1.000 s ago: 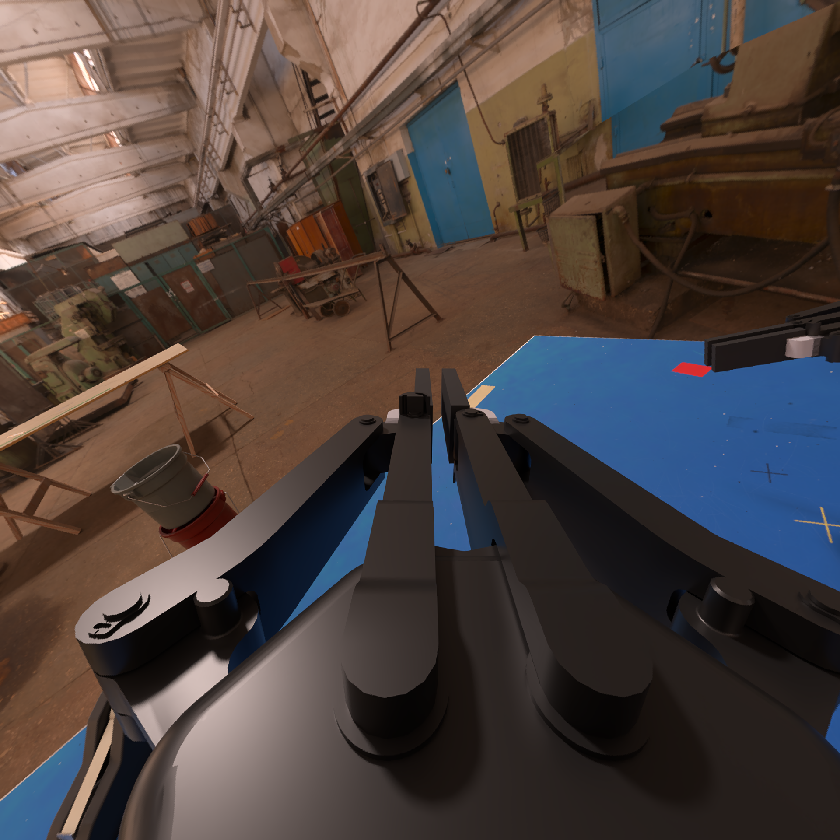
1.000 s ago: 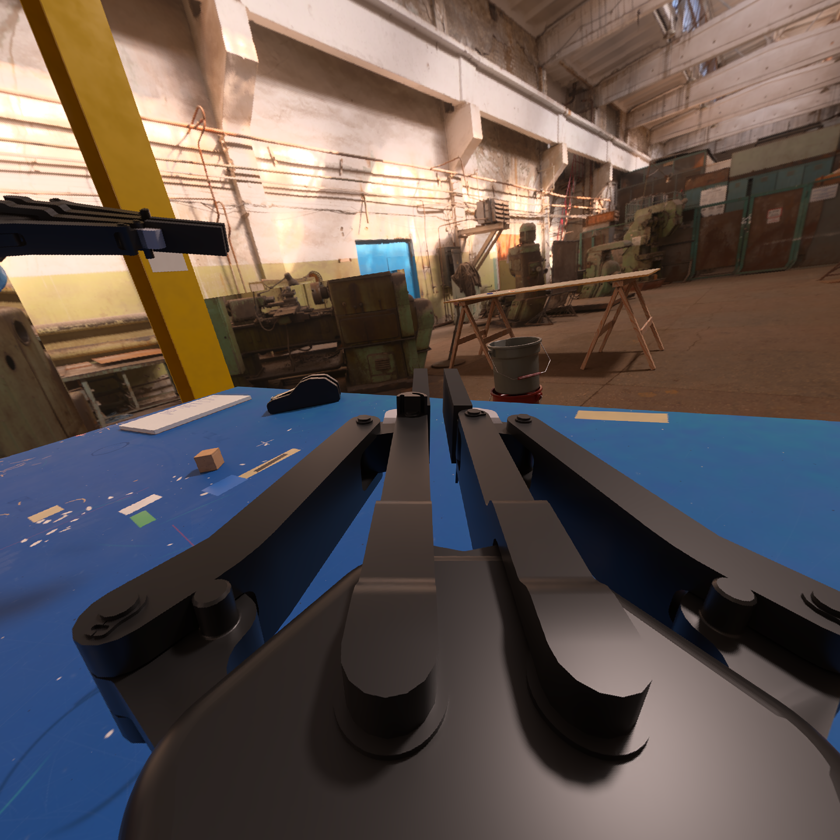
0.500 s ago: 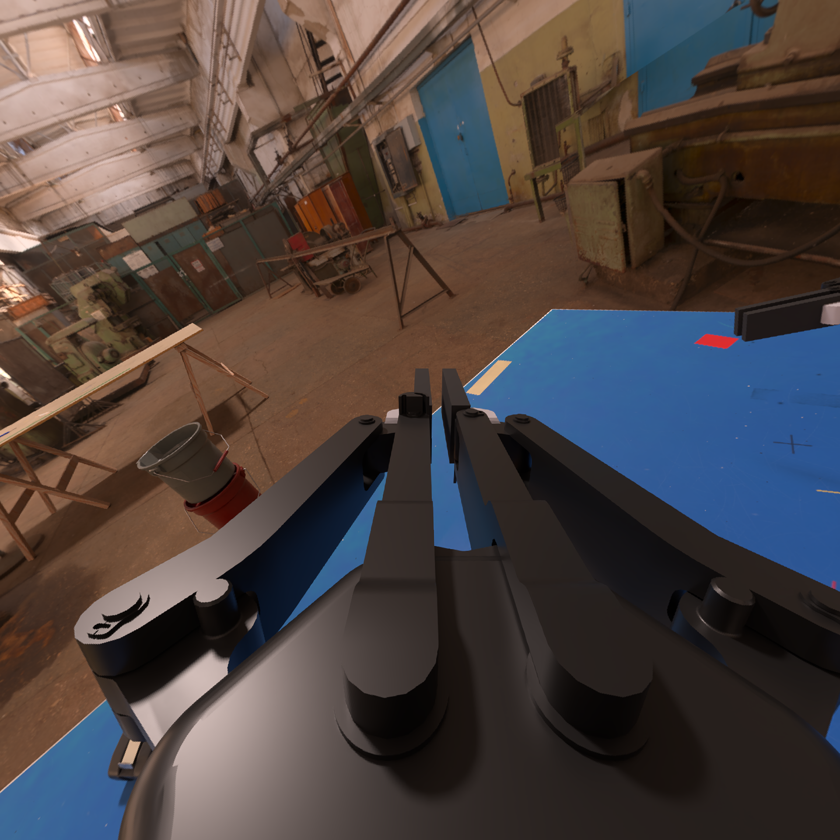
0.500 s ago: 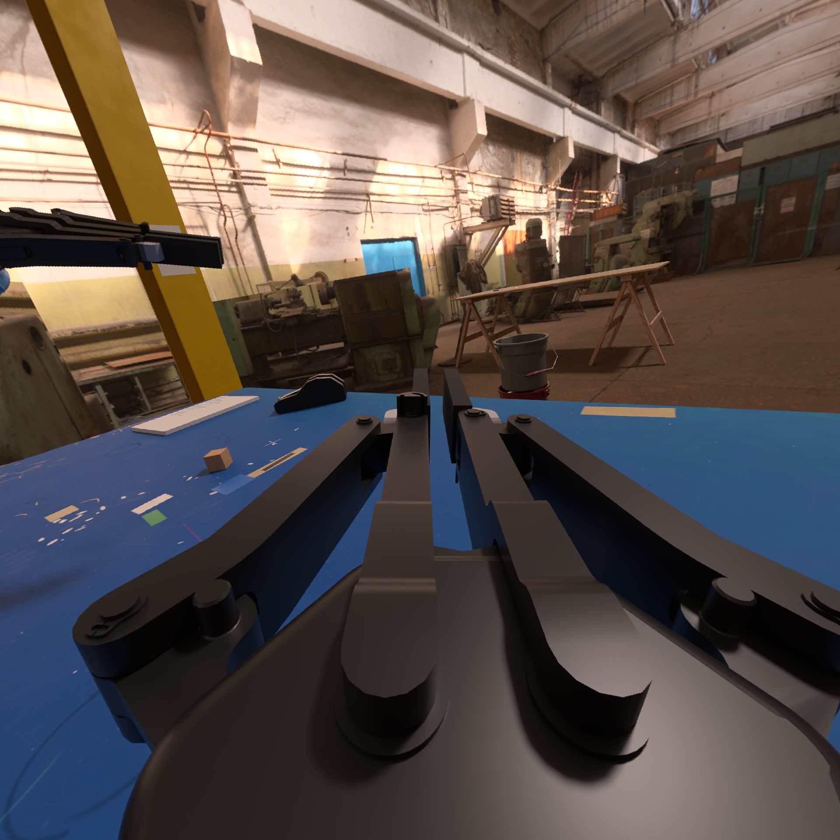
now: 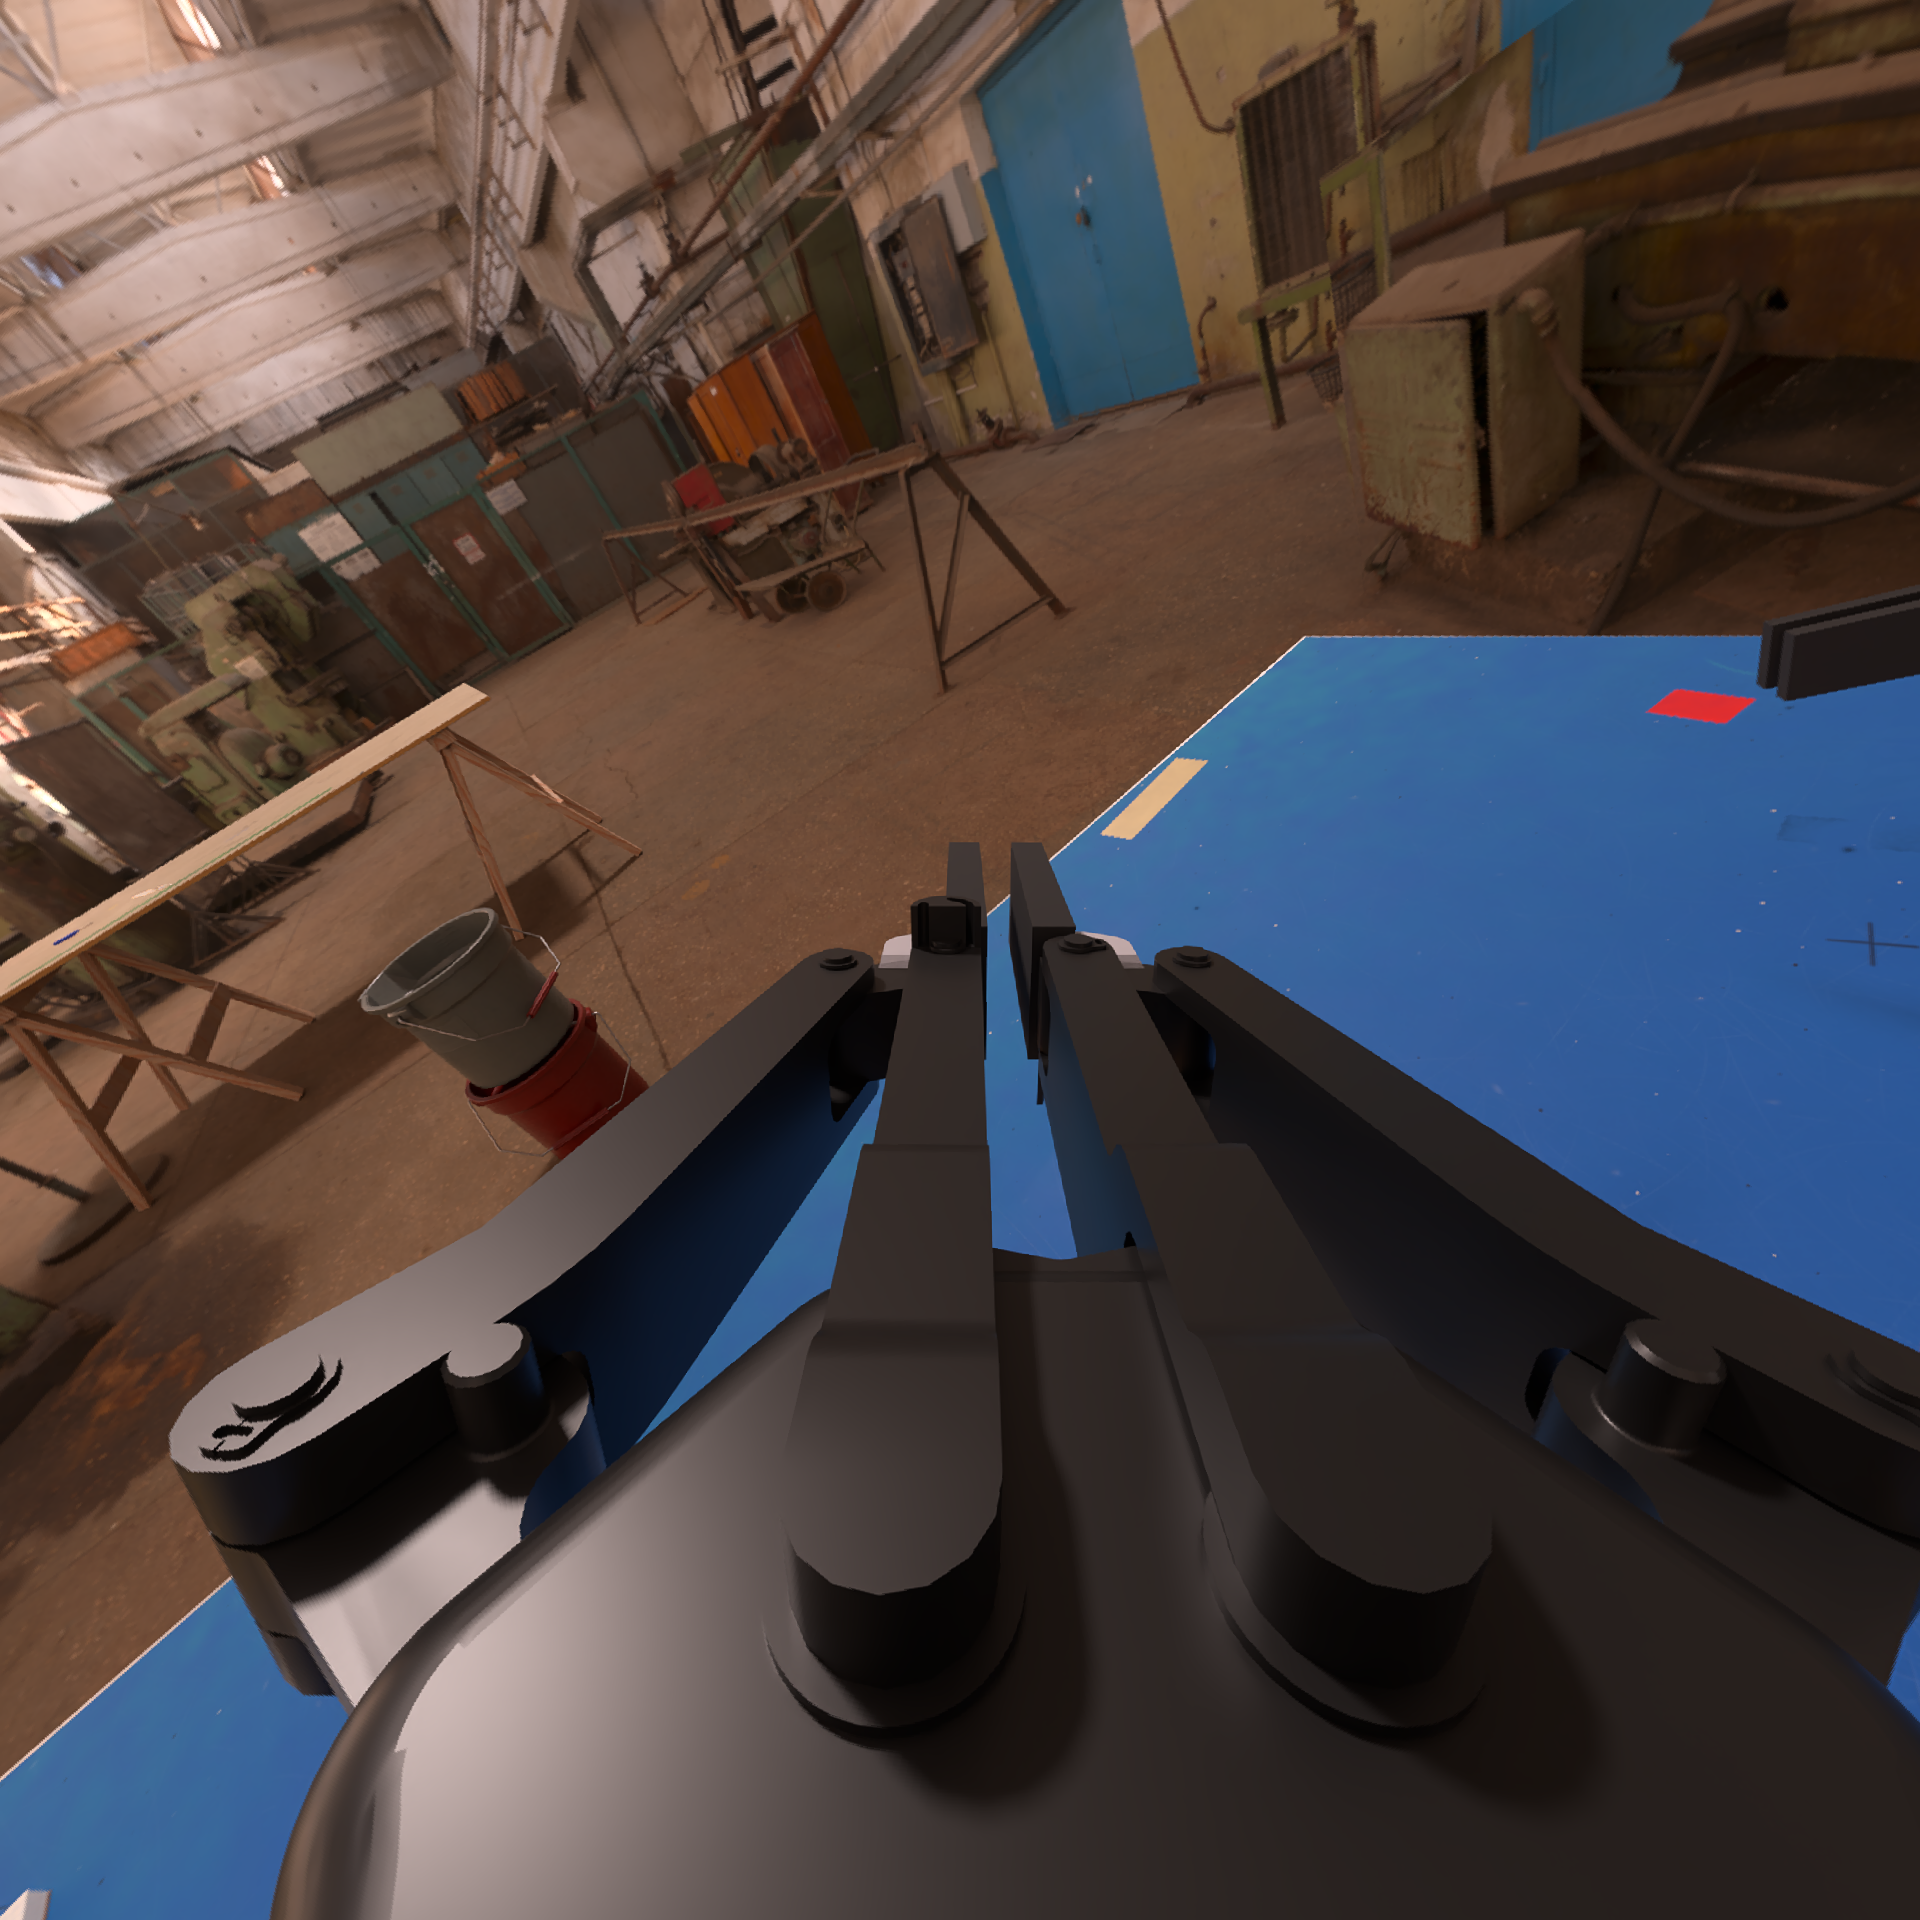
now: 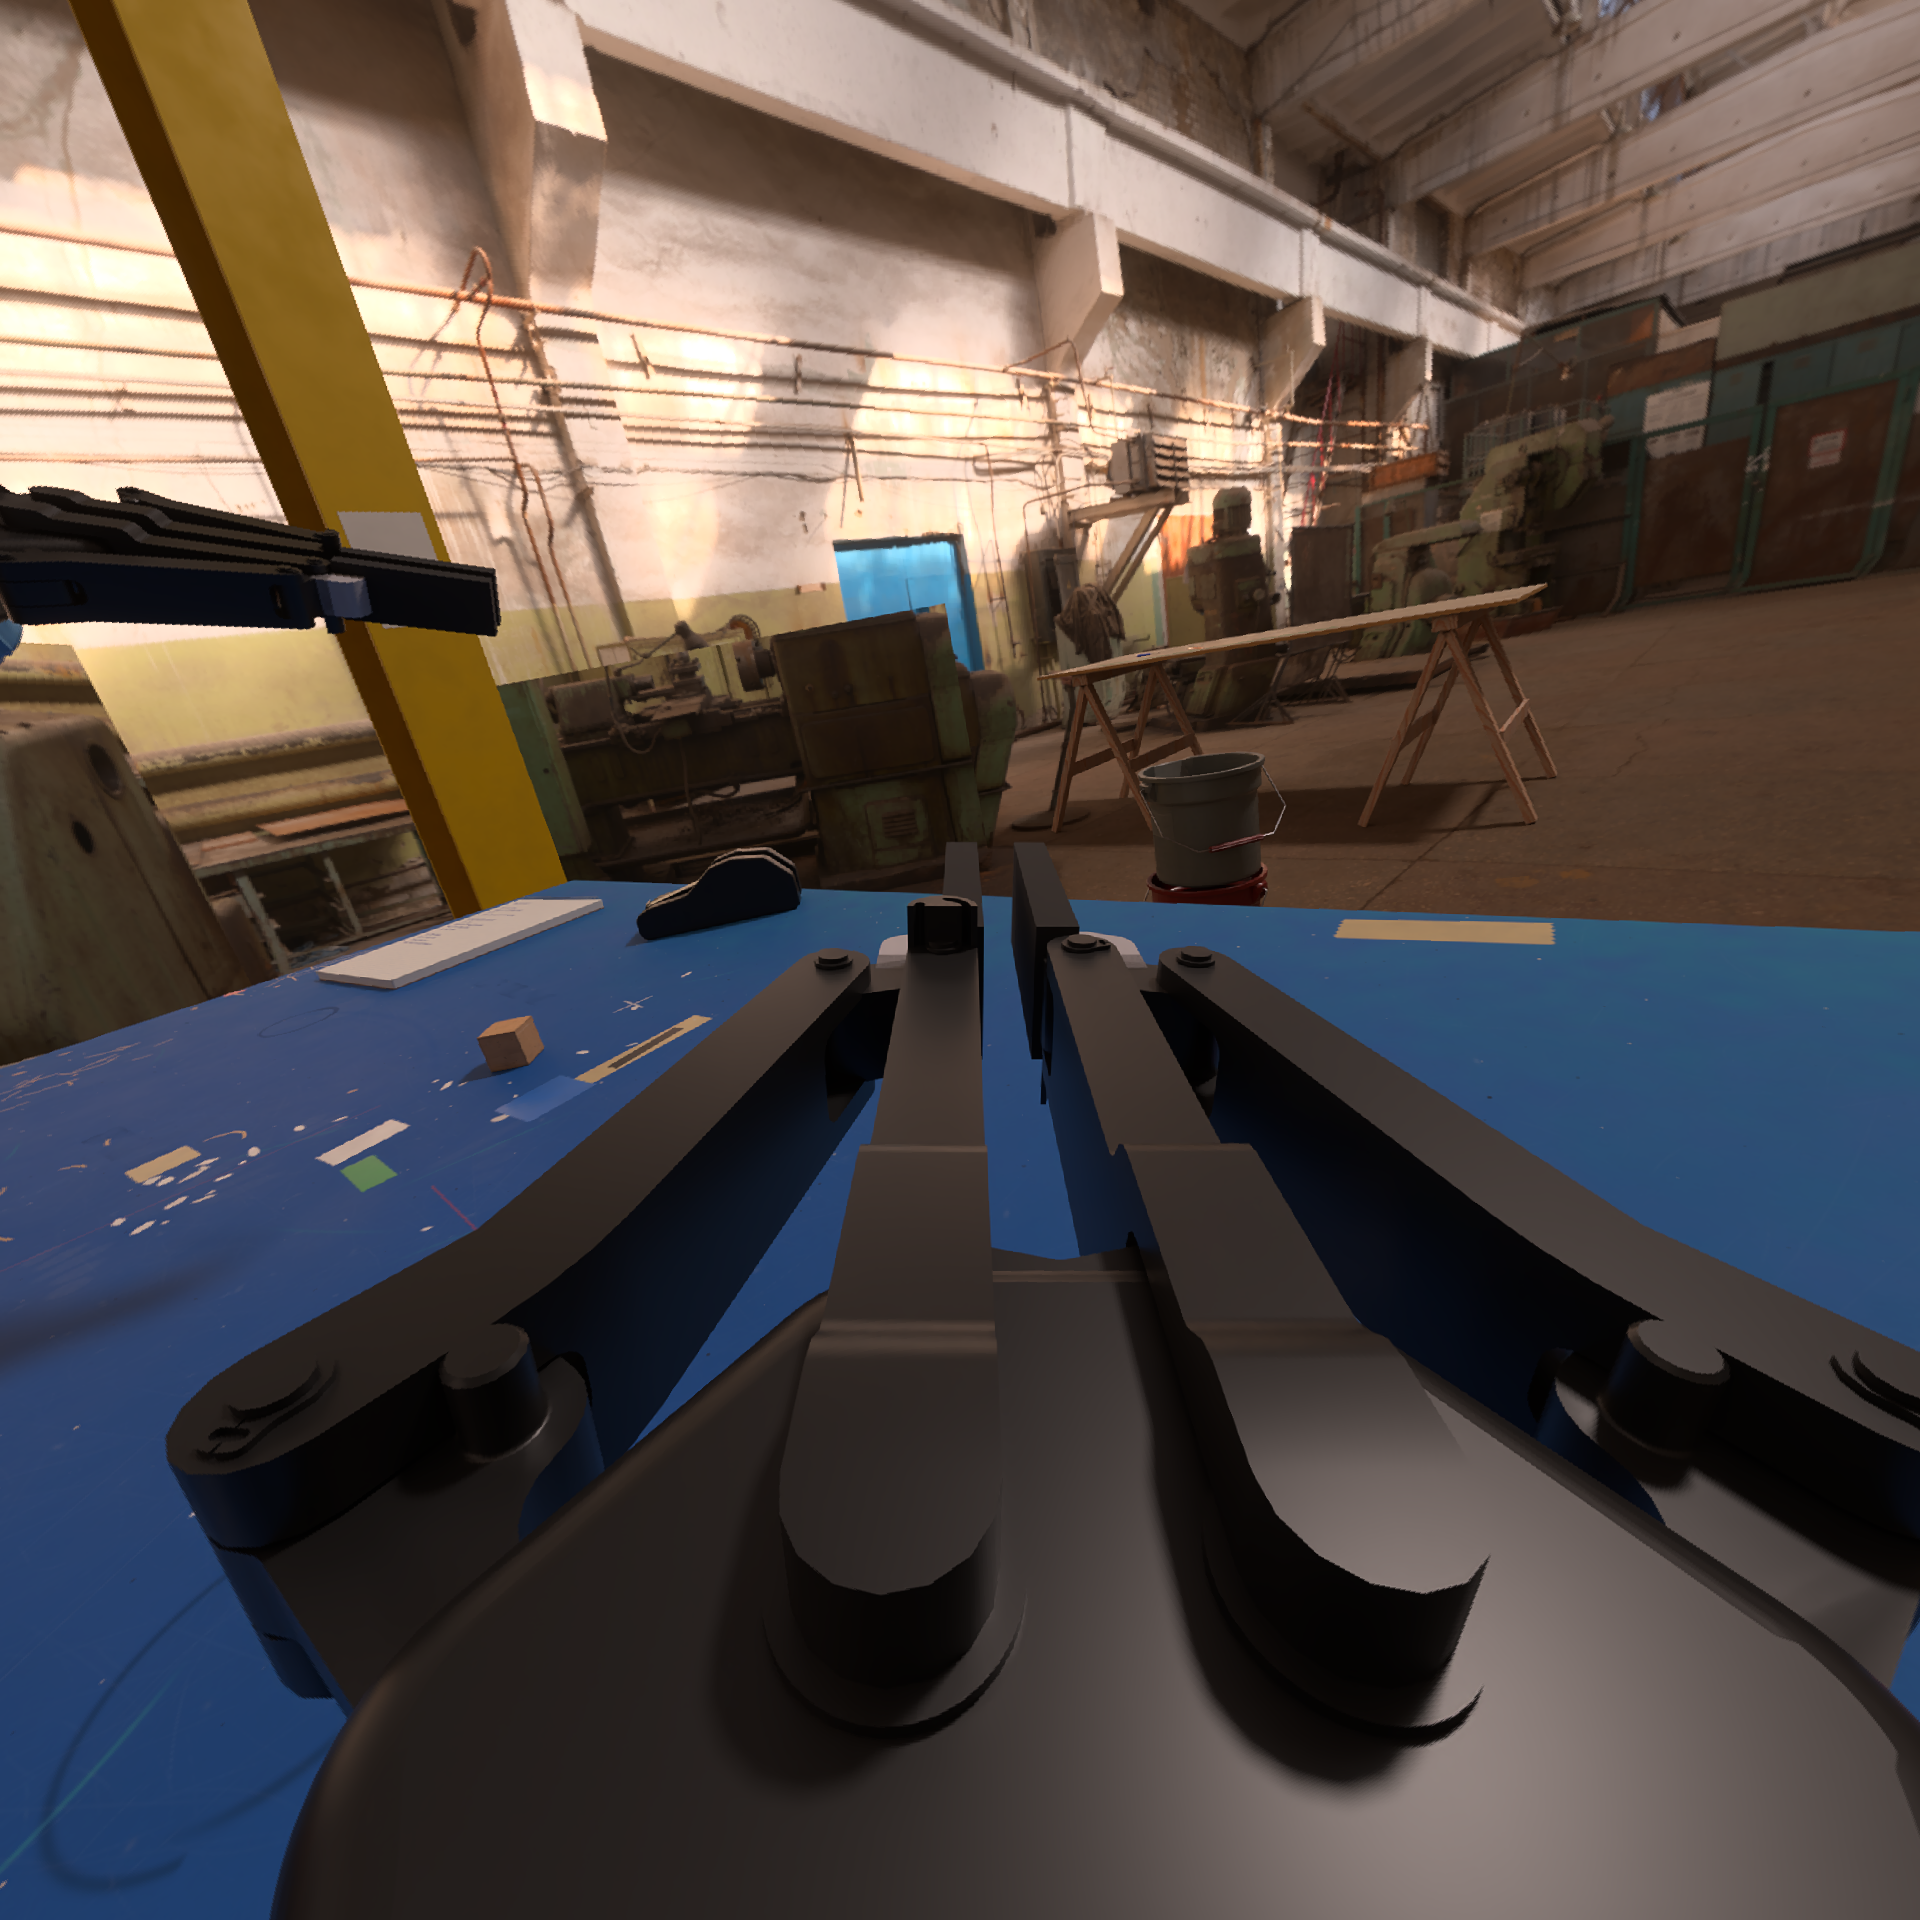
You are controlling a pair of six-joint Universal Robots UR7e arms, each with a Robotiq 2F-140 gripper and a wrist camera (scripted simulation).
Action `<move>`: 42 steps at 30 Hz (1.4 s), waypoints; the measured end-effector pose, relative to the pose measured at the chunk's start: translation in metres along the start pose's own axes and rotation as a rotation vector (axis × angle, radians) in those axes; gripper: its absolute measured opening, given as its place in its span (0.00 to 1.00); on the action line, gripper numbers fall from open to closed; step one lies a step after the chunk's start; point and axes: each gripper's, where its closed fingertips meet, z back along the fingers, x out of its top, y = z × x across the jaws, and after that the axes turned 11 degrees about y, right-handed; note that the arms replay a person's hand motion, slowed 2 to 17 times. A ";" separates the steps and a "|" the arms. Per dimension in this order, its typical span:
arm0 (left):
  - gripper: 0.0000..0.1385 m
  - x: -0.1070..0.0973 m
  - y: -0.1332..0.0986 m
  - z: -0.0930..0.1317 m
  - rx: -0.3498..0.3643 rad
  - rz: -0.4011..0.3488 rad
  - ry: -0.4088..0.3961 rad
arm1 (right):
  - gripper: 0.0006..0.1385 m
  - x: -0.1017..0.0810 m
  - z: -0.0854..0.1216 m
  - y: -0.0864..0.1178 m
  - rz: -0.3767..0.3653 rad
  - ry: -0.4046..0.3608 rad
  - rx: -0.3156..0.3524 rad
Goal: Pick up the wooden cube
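Note:
A small wooden cube (image 6: pixel 510 1042) sits on the blue table (image 6: pixel 1558 1091) in the right wrist view, ahead and well to the left of my right gripper (image 6: pixel 995 883). My right gripper is shut and empty, above the table. My left gripper (image 5: pixel 995 883) is shut and empty, above the table's left edge; the cube does not show in its view. The left gripper also shows at the far left of the right wrist view (image 6: pixel 416 597), high above the table. The right gripper's fingertips (image 5: pixel 1839 660) show at the right edge of the left wrist view.
A white flat bar (image 6: pixel 457 940) and a dark blue curved block (image 6: pixel 722 894) lie near the table's far edge. Tape patches mark the table: green (image 6: pixel 367 1174), tan (image 6: pixel 1444 932), red (image 5: pixel 1701 705). A grey bucket (image 5: pixel 468 997) stands on the floor past the edge.
The left wrist view has tilted and swung, so the table and the red patch sit farther right and higher. The right gripper has shifted slightly, so the cube sits a little closer to centre.

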 end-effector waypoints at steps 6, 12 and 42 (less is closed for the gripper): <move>0.06 -0.010 0.007 0.003 0.009 -0.001 0.028 | 0.06 -0.001 0.001 0.000 0.000 0.004 0.003; 0.06 -0.020 0.013 0.005 0.017 -0.001 0.058 | 0.06 -0.002 0.002 -0.001 0.003 0.008 0.005; 0.09 -0.072 0.041 0.015 0.038 0.019 0.214 | 0.06 -0.010 0.007 -0.004 0.023 0.030 0.006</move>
